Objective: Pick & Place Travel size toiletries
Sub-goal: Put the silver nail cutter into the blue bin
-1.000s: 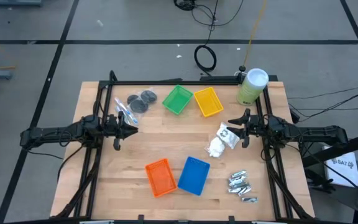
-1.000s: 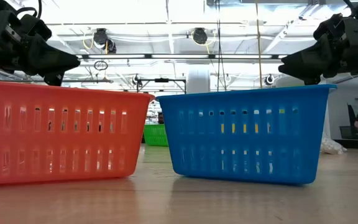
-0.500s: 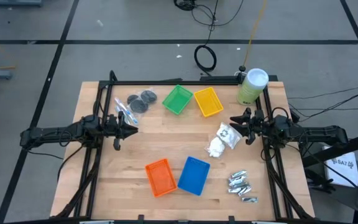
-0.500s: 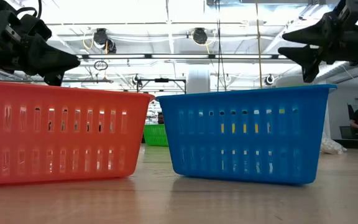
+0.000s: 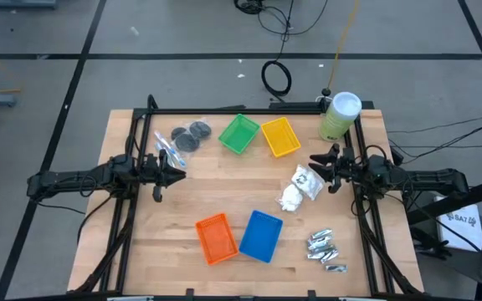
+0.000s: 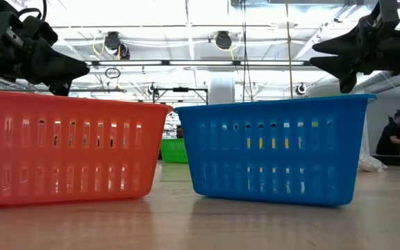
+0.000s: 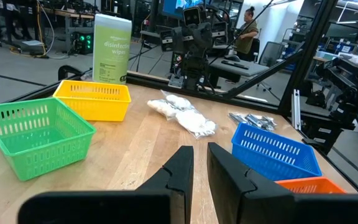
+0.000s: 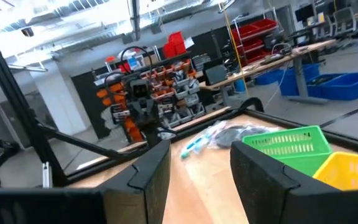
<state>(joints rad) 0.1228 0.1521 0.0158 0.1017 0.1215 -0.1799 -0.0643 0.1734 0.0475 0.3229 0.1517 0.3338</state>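
The toiletries lie on the wooden table in four loose groups. White packets [image 5: 299,188] lie right of centre, silver foil tubes [image 5: 325,248] at the near right. Dark round discs [image 5: 191,134] and clear sticks [image 5: 167,150] are at the far left. My left gripper [image 5: 170,171] hovers level at the left edge, near the sticks. Its fingers [image 7: 200,155] are almost together with nothing between them. My right gripper [image 5: 320,171] hovers at the right edge, just right of the white packets [image 7: 182,118]. It stands open [image 8: 201,155] and holds nothing.
Green tray [image 5: 239,134] and yellow tray [image 5: 280,136] stand at the far middle. Orange tray [image 5: 216,238] and blue tray [image 5: 262,235] stand at the near middle. A tall pale green canister [image 5: 339,115] stands at the far right corner. A black frame [image 5: 233,110] borders the table. A person [image 7: 250,25] is in the room beyond.
My right gripper has risen a little, has rolled about its own axis and tipped its fingers a little upward. Its gap is unchanged. My left gripper and all the items have kept still.
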